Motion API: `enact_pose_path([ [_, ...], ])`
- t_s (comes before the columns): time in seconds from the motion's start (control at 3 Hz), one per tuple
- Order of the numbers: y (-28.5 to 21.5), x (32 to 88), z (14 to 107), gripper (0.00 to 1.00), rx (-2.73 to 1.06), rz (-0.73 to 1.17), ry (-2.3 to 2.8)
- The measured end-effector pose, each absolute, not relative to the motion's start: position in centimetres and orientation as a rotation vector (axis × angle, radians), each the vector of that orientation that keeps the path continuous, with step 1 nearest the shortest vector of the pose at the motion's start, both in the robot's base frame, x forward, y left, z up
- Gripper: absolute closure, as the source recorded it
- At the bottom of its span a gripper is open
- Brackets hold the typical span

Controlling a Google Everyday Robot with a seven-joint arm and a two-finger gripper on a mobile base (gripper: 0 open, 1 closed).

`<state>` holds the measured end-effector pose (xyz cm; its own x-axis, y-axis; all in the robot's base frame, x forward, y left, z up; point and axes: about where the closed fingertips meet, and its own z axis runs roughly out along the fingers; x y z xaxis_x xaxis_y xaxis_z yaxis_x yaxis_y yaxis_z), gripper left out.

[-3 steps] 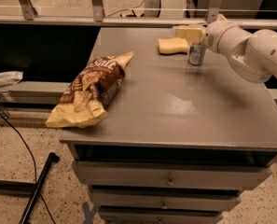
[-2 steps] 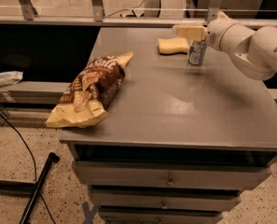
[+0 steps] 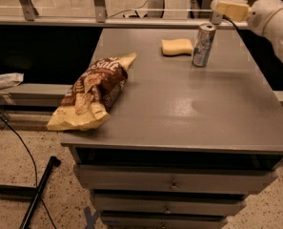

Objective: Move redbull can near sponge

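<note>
The redbull can (image 3: 204, 45) stood just right of the sponge (image 3: 176, 46) while the empty gripper (image 3: 223, 7), spread unclear, hovered far-right, seemingly needing only retreat.

Dim warm light, faint sheen on tabletop (image 3: 203, 104) — gripper (image 3: 222, 7) brightest, top rt.

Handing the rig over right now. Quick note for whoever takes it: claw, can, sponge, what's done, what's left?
Claw: at the back right of the table, above and behind the can, not gripping it.
Can: upright, just right of the sponge, small gap between them.
Sponge: lying flat near the table's back edge.
Done: can looks placed near the sponge.
Left: probably just clearing the arm. The chip bag at the left edge is not involved.
</note>
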<state>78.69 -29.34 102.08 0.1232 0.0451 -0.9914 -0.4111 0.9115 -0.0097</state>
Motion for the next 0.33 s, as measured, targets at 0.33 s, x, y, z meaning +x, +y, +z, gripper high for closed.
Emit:
enact_pose_path([
  [0.33,-30.05,78.62,103.83,0.00,-0.304,0.329,1.386],
])
